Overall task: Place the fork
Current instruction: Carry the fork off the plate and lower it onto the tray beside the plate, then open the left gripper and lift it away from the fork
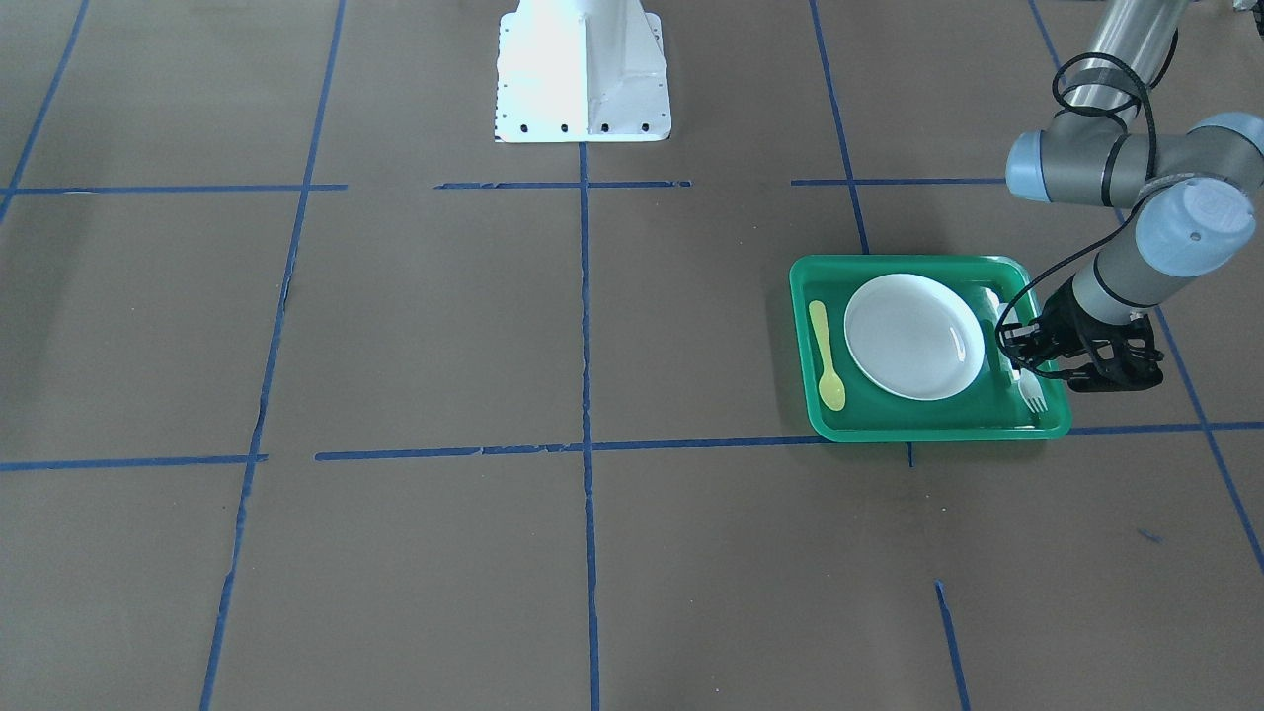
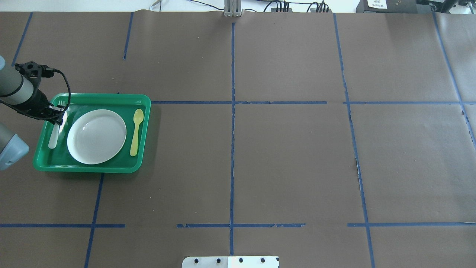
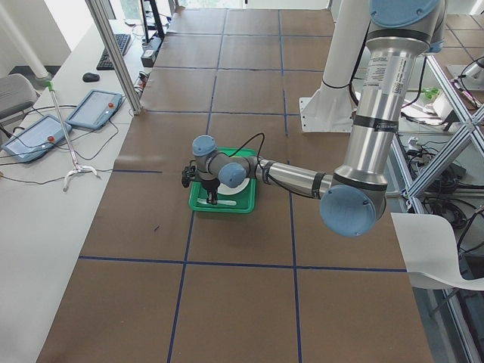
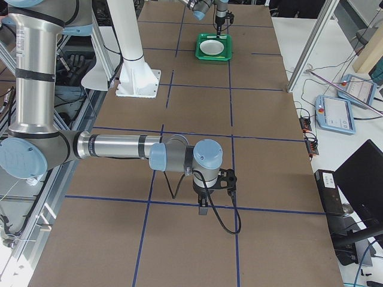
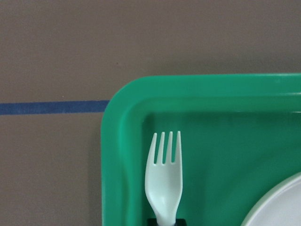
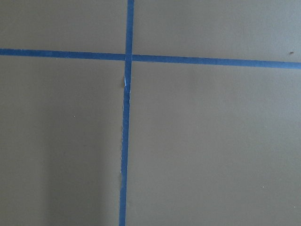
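Note:
The pale whitish fork (image 5: 164,179) lies along the left strip of the green tray (image 2: 111,97), beside the white plate (image 2: 96,136). Its tines point to the tray's far corner. My left gripper (image 2: 58,116) is low over the tray and shut on the fork's neck. In the left wrist view only the dark fingertips (image 5: 155,221) show at the bottom edge. In the front-facing view the gripper (image 1: 1027,363) sits just behind the fork's tines (image 1: 1033,395). My right gripper (image 4: 203,208) hangs over bare table far from the tray. I cannot tell whether it is open or shut.
A yellow spoon (image 2: 136,130) lies in the tray on the plate's other side. The robot's white base (image 1: 583,69) stands at the table's middle edge. Brown paper with blue tape lines (image 6: 126,113) covers the table.

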You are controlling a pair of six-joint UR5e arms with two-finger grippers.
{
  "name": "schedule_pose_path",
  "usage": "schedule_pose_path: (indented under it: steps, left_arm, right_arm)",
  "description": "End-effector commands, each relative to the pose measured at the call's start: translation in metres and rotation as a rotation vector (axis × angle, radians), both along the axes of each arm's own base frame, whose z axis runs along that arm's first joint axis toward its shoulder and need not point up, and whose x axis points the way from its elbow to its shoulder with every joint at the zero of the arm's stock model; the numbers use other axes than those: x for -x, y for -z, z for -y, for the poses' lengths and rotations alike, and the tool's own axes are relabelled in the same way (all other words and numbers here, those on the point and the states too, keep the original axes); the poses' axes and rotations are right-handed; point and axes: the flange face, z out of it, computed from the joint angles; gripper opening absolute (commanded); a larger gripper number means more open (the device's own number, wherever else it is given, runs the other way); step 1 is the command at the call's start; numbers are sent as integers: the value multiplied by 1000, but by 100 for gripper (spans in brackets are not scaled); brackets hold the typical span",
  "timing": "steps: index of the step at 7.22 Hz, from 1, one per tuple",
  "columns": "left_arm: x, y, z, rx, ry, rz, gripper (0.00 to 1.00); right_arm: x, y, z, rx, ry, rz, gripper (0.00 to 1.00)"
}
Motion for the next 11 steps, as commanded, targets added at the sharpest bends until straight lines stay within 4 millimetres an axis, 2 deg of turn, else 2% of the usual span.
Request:
schedule_pose_path:
  steps: [1,2,3,4,5,6,7,8,10,11]
  left_arm:
    - [0,0,0,-9,-3,-4,67]
    - [1,0,-1,-24,-2,-15,85]
    - [2,0,-2,-27,-3,-16,91]
    - [5,6,-1,-37,-1,-23,91]
    - [17,23,2,-61,20,-38,91]
    - [49,42,11,-89,70,-52,91]
    - [73,41,9,-112,52,-52,91]
    - [114,33,9,-141,19,-52,92]
    - [188,-1,-8,-215,-21,-6,94]
    - [238,-18,-16,-259,-24,15,94]
  right_arm:
    - [0,0,0,1,-1,0,100]
    - [0,0,0,0,0,0,100]
    - [0,0,0,0,0,0,100]
    - [0,0,0,1,-1,0,100]
    - [0,0,0,1,-1,0,100]
    - [0,0,0,0,0,0,100]
    - [0,0,0,0,0,0,100]
    - [0,0,0,1,-1,0,100]
    - [0,0,0,0,0,0,100]
    - [0,0,0,0,0,0,100]
